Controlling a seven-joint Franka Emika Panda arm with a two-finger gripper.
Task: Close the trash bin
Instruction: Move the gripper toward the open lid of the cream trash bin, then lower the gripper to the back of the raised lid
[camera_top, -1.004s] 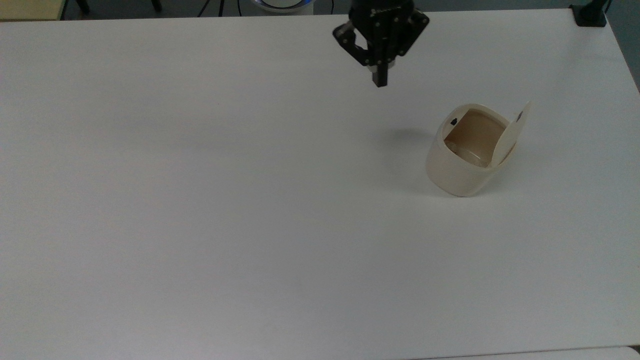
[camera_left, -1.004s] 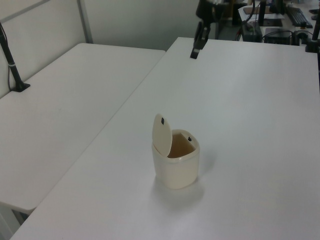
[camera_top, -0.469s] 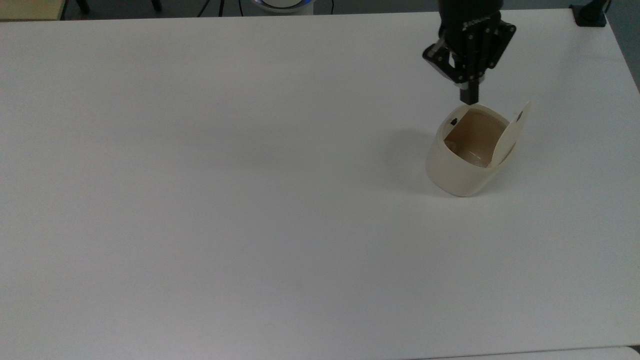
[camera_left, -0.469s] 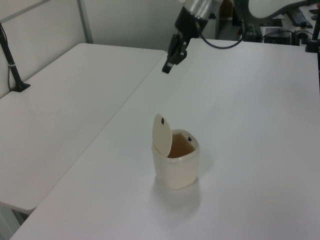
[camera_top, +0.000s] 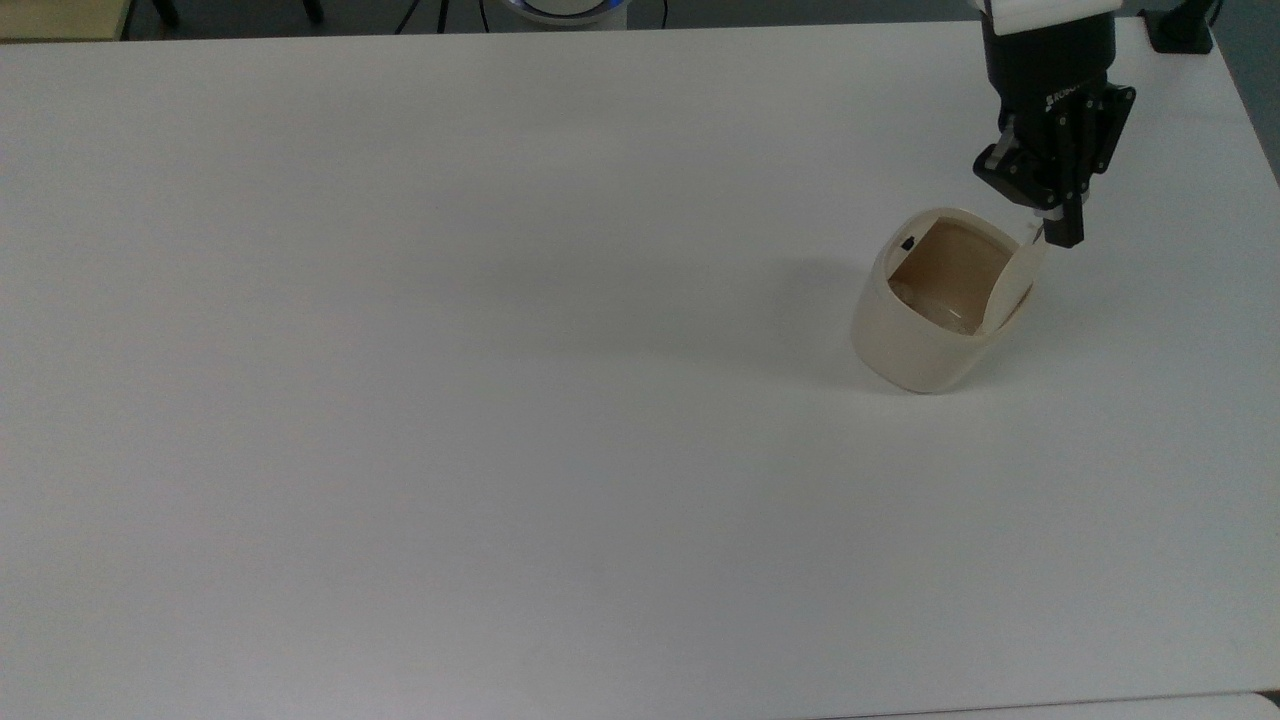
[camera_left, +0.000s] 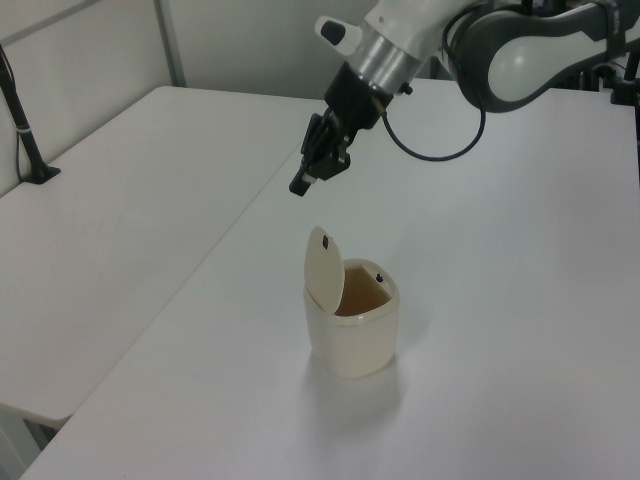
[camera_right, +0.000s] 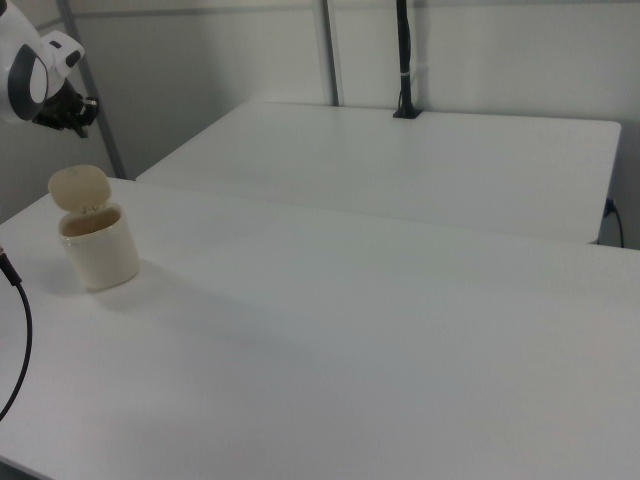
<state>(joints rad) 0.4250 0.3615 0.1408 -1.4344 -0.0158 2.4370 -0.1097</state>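
Gripper: the black two-finger gripper (camera_top: 1062, 236) sits at the upper right of the top view, just beside the top edge of the raised lid; in the left view it (camera_left: 299, 186) hangs above and slightly to the left view's left of the lid, apart from it. Its fingers lie pressed together to a single narrow tip, and it carries nothing.
Arm: the white and grey robot arm (camera_left: 520, 50) reaches in from the upper right of the left view.
Bin: the small cream-white plastic trash bin (camera_top: 925, 325) with a rounded-square body stands on the white table (camera_top: 450, 400), at the right of the top view, centre of the left view (camera_left: 352, 330), and far left of the right view (camera_right: 97, 245).
Lid: the flat cream hinged lid (camera_left: 323, 268) stands nearly upright on the side nearest the gripper, leaving the tan-brown inside open.
Step in hand: judged as lining up behind the lid, with no contact yet.
Doing it well: bring the closed tip down behind the lid's upper edge, on its outer face, then push across toward the opening and downward so the lid swings on its hinge. Pressing near the free edge gives the most leverage.
Risk: the bin looks light; a sideways shove low on the lid could slide or tip it.
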